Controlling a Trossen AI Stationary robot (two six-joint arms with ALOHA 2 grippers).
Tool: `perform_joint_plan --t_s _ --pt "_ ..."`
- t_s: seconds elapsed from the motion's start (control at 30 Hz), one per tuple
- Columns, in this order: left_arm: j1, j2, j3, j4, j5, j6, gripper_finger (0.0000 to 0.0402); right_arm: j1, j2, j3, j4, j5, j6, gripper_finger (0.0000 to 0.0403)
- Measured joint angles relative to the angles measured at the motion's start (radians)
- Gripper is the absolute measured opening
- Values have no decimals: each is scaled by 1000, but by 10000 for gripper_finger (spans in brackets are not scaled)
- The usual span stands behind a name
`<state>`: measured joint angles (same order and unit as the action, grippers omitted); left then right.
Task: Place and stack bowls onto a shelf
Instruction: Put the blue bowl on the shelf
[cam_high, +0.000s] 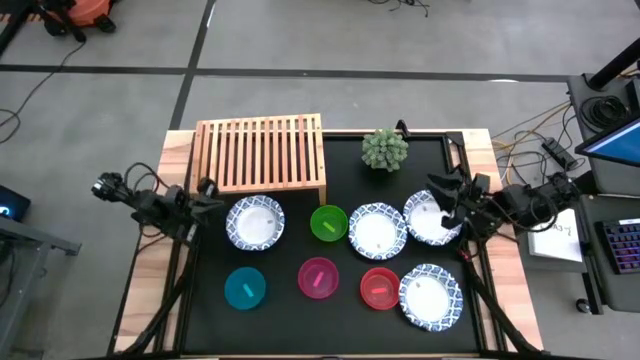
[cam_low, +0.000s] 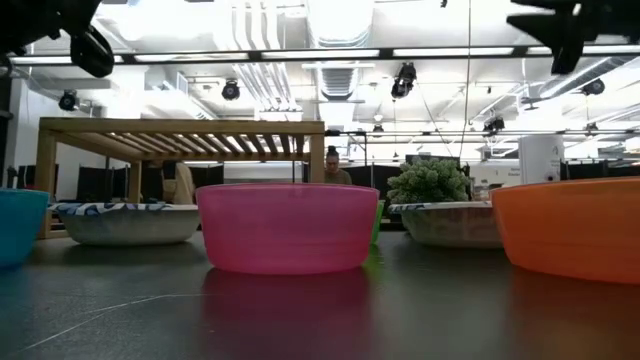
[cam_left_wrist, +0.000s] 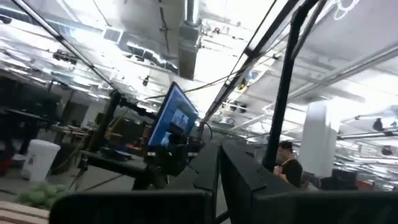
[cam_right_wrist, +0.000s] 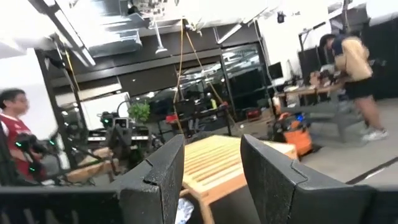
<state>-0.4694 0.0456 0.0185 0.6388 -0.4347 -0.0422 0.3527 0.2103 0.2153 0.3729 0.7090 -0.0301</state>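
The light-wood slatted shelf (cam_high: 260, 152) (cam_low: 180, 135) stands on its legs at the mat's far left. Four white bowls with blue rims sit on the mat (cam_high: 255, 222), (cam_high: 377, 230), (cam_high: 432, 217), (cam_high: 431, 296). Among them sit the small green bowl (cam_high: 328, 222), teal bowl (cam_high: 245, 288), pink bowl (cam_high: 318, 277) (cam_low: 288, 228) and red bowl (cam_high: 379, 288). My left gripper (cam_high: 210, 192) hovers shut, above the mat's left edge, beside the left white bowl. My right gripper (cam_high: 440, 196) (cam_right_wrist: 212, 168) hovers open over the far right white bowl. Neither holds anything.
A small green potted plant (cam_high: 384, 148) (cam_low: 428, 182) stands on the far side of the mat, right of the shelf. The black mat (cam_high: 340, 330) has bare room along its near edge. People show in the room beyond the table.
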Motion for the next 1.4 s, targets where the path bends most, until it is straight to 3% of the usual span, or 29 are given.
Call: perform_joint_plan --t_s 0.13,0.27,0.43,0.5,0.6,0.7,0.83,0.93,1.03,1.2,1.4 --pt "0 30 0 65 2 -131 0 0 55 62 -15 21 -60 148" --pt "0 102 50 93 -23 -213 0 0 86 116 -48 126 -86 148" --pt "0 247 221 -92 -47 -336 0 0 98 153 -72 200 -174 148" --pt "0 312 317 -257 -51 -449 0 0 98 161 -72 209 -190 148" --pt "-1 426 500 -705 -33 -762 0 0 93 176 -73 209 -193 148" --pt "-2 581 685 -1237 126 -1149 0 0 86 193 -71 209 -211 148" --pt "-18 829 818 -1650 377 -1422 0 0 85 201 -71 209 -218 148" --pt "-19 995 865 -1770 497 -1435 0 0 86 201 -76 209 -219 148" --pt "-19 1126 873 -1790 599 -1388 4 0 86 199 -85 209 -235 148" --pt "-19 1270 880 -1788 609 -1313 45 0 86 199 -86 209 -243 148" --pt "-19 1358 880 -1764 610 -1294 113 0 87 199 -113 209 -240 148"
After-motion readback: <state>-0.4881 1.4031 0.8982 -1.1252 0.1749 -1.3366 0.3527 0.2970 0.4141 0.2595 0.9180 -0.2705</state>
